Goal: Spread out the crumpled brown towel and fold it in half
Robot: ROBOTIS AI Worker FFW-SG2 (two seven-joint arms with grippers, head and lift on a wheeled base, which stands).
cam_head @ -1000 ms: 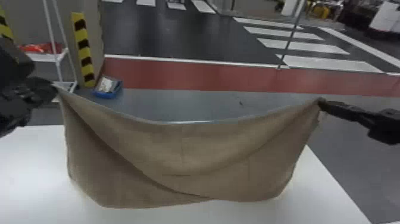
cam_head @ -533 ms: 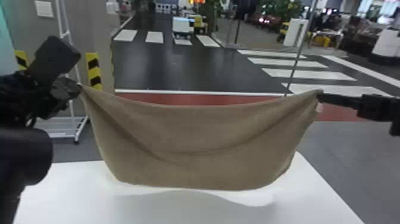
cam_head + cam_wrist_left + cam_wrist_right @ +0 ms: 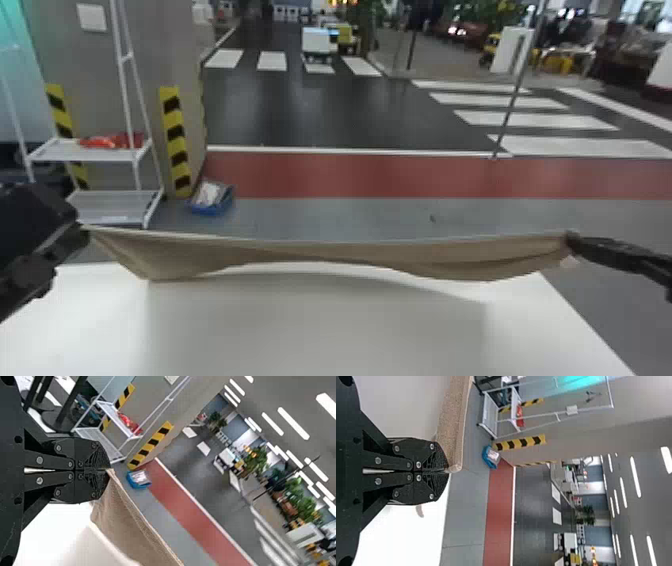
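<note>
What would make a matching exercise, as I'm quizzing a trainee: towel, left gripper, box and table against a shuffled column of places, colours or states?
Things:
1. towel
2. left gripper
3. box
4. table

Places, colours, states:
A. blue, standing on the floor
B. white, with a flat top
C. shut on a corner of brown cloth
D. brown, stretched out wide by its corners

Right pairs: 1-D, 2-C, 3-A, 4-B
</note>
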